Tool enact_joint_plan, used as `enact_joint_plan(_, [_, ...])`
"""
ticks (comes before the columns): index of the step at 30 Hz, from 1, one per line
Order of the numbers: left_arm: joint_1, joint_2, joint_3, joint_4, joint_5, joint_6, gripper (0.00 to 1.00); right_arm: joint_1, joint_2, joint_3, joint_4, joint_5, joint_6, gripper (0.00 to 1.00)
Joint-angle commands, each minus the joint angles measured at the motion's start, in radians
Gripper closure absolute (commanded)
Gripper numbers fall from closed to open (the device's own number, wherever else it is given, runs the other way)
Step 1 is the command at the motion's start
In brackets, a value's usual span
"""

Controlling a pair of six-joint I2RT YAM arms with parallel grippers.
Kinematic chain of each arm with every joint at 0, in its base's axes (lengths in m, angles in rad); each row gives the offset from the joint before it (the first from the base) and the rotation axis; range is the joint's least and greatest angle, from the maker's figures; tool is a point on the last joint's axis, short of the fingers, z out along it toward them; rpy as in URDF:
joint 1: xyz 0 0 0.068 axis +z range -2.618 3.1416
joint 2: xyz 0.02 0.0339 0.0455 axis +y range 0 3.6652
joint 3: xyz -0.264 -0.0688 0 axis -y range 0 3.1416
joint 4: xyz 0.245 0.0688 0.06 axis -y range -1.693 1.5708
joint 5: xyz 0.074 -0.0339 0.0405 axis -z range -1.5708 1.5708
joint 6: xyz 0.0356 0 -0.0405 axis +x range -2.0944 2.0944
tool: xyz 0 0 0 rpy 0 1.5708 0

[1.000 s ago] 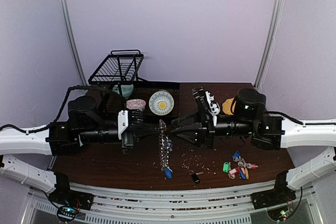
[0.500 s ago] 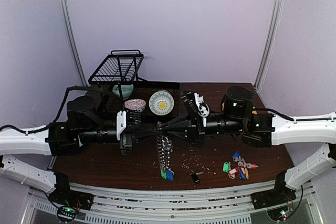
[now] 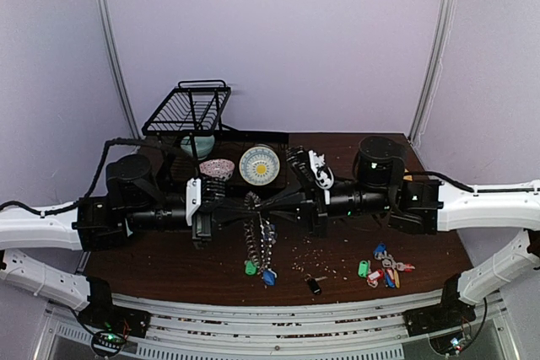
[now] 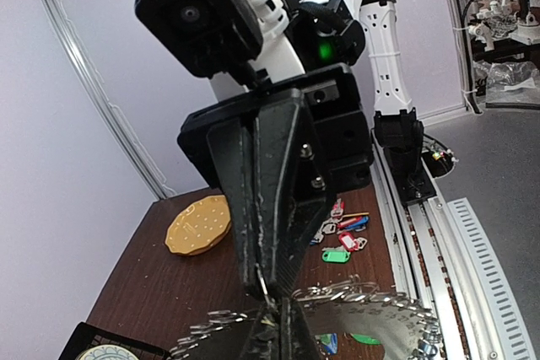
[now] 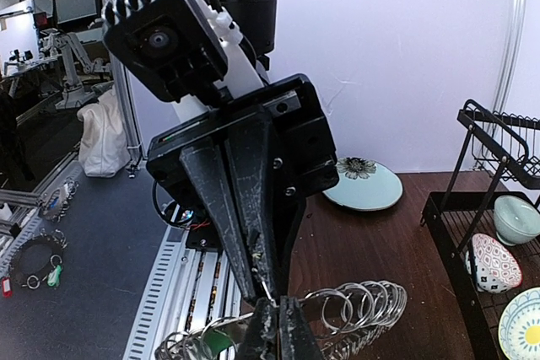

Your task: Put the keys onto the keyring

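The keyring (image 3: 260, 238), a flat dark grey ring rimmed with small silver rings (image 5: 363, 305), hangs tilted above the table. Blue and green tags dangle at its bottom. My left gripper (image 3: 245, 206) and right gripper (image 3: 268, 205) meet tip to tip at its top rim. Both are shut on the rim. In the left wrist view my left gripper (image 4: 283, 335) pinches the keyring (image 4: 380, 326). My right gripper (image 5: 278, 330) is shut at the same spot, with a thin silver wire at the tips. I cannot pick out an untagged bunch of silver keys.
A bunch of keys with red, blue and green tags (image 3: 384, 269) lies front right, with a small dark fob (image 3: 314, 284) beside it. A yellow-patterned plate (image 3: 259, 164), patterned bowl (image 3: 217, 169) and black rack (image 3: 190, 111) stand behind. An orange coaster (image 4: 197, 225) and crumbs (image 3: 312, 252) lie on the table.
My right arm has moved left until its gripper met the left gripper at the keyring's top. The keyring has turned from edge-on to tilted, and its tags have swung.
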Motion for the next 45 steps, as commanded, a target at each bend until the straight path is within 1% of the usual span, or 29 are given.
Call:
enact_joint_plan(1, [-0.003,-0.024,0.0,0.099,0.014,0.004,1.0,0.002,-0.002,0.057,-0.064,0.017,-0.006,1.0])
enact_joint_plan(3, [-0.004,-0.017,0.003,0.1,0.004,-0.005,1.0,0.002,-0.005,0.073,-0.109,0.031,-0.021,1.0])
enact_joint_plan(4, [-0.004,-0.011,0.007,0.093,-0.004,-0.009,0.98,0.002,-0.006,0.085,-0.144,0.045,-0.041,1.0])
enact_joint_plan(5, [-0.004,-0.004,0.014,0.084,-0.013,-0.011,0.94,0.002,-0.007,0.098,-0.19,0.063,-0.057,1.0])
enact_joint_plan(8, [-0.003,0.016,0.033,0.055,-0.046,-0.008,0.93,0.01,-0.017,0.131,-0.264,0.116,-0.096,1.0])
enact_joint_plan(11, [-0.003,0.018,0.03,0.059,-0.065,-0.006,0.93,0.014,-0.031,0.134,-0.269,0.116,-0.11,1.0])
enact_joint_plan(14, [-0.004,0.019,0.029,0.063,-0.08,-0.006,0.96,0.015,-0.035,0.136,-0.268,0.11,-0.112,1.0])
enact_joint_plan(19, [-0.004,0.02,0.029,0.064,-0.076,-0.009,0.9,0.023,-0.02,0.157,-0.312,0.128,-0.133,1.0])
enact_joint_plan(27, [-0.003,0.026,0.025,0.065,-0.073,-0.009,0.91,0.035,-0.011,0.165,-0.313,0.133,-0.149,1.0])
enact_joint_plan(33, [-0.006,0.049,0.033,0.048,-0.071,-0.011,0.81,0.036,-0.011,0.171,-0.312,0.131,-0.16,1.0])
enact_joint_plan(35, [-0.007,0.054,0.037,0.042,-0.07,-0.011,0.8,0.037,-0.012,0.173,-0.315,0.131,-0.164,1.0])
enact_joint_plan(38, [-0.009,0.06,0.04,0.039,-0.074,-0.011,0.83,0.037,-0.014,0.176,-0.315,0.127,-0.165,1.0])
enact_joint_plan(40, [-0.01,0.058,0.041,0.039,-0.072,-0.011,0.91,0.037,-0.013,0.177,-0.317,0.125,-0.163,1.0])
enact_joint_plan(42, [-0.01,0.052,0.038,0.044,-0.07,-0.011,0.95,0.037,-0.01,0.179,-0.323,0.126,-0.163,1.0])
enact_joint_plan(43, [-0.01,0.05,0.035,0.046,-0.07,-0.011,0.95,0.036,-0.009,0.179,-0.325,0.126,-0.163,1.0])
enact_joint_plan(45, [-0.009,0.049,0.033,0.048,-0.07,-0.012,0.92,0.037,-0.008,0.179,-0.326,0.128,-0.163,1.0])
